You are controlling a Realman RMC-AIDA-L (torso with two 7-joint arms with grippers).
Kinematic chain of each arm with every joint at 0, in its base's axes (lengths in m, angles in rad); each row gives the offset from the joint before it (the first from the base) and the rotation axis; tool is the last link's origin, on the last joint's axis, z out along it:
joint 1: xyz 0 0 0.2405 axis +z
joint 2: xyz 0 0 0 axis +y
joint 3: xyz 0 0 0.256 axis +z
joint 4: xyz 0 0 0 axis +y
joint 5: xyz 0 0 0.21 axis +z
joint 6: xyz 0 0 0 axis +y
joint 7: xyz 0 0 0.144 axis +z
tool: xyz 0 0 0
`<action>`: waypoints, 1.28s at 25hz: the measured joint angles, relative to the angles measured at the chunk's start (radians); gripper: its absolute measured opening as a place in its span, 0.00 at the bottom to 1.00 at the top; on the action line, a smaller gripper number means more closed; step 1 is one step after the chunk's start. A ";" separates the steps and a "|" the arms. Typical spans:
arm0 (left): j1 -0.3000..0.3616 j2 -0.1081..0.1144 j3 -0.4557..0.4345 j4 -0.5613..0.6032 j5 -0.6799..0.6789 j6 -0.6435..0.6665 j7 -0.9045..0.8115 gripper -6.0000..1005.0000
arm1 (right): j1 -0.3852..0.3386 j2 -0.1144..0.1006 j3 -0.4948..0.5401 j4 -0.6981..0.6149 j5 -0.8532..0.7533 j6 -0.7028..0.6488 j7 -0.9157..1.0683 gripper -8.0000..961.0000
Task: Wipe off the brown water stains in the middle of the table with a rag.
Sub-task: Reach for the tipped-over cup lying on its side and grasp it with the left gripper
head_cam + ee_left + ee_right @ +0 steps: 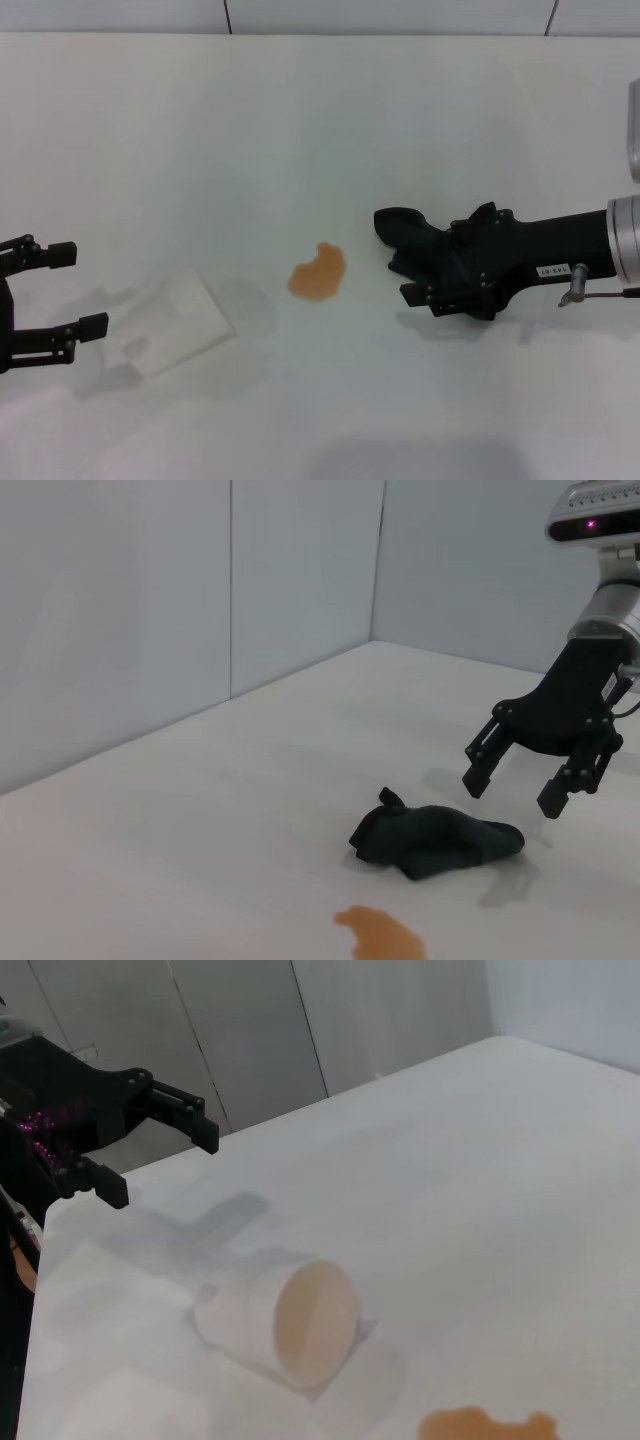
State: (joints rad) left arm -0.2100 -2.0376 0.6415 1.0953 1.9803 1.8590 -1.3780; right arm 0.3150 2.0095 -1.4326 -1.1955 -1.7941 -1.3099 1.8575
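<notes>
Left wrist view shows your right gripper [530,790] spread open just above the rag [435,842], which lies on the table [200,860] beside the brown water stains [385,935]. Come straight down and close on the bunched middle; contact height is hard to judge here. The left gripper [70,290] sits open near the tipped cup [290,1320].

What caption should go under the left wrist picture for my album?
The right gripper hangs open just above the black rag on the white table, near the brown water stain.
</notes>
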 joint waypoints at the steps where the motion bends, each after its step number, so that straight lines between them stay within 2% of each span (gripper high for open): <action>1: 0.000 -0.001 0.000 0.000 0.000 -0.002 0.000 0.89 | 0.001 0.000 0.000 0.001 0.000 0.000 0.000 0.74; 23: -0.006 -0.011 0.001 -0.008 0.000 -0.011 0.007 0.89 | 0.003 -0.001 -0.005 0.014 -0.007 0.012 -0.003 0.74; 28: -0.032 0.001 0.001 -0.003 0.028 -0.003 -0.040 0.89 | 0.001 0.000 -0.010 0.017 0.002 0.012 -0.002 0.74; 32: -0.078 0.018 0.003 0.000 0.111 0.012 -0.098 0.89 | -0.001 0.001 -0.023 0.018 0.009 0.012 0.006 0.74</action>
State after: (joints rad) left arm -0.2877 -2.0194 0.6446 1.0952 2.0917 1.8712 -1.4764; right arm 0.3144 2.0102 -1.4555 -1.1780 -1.7853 -1.2976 1.8632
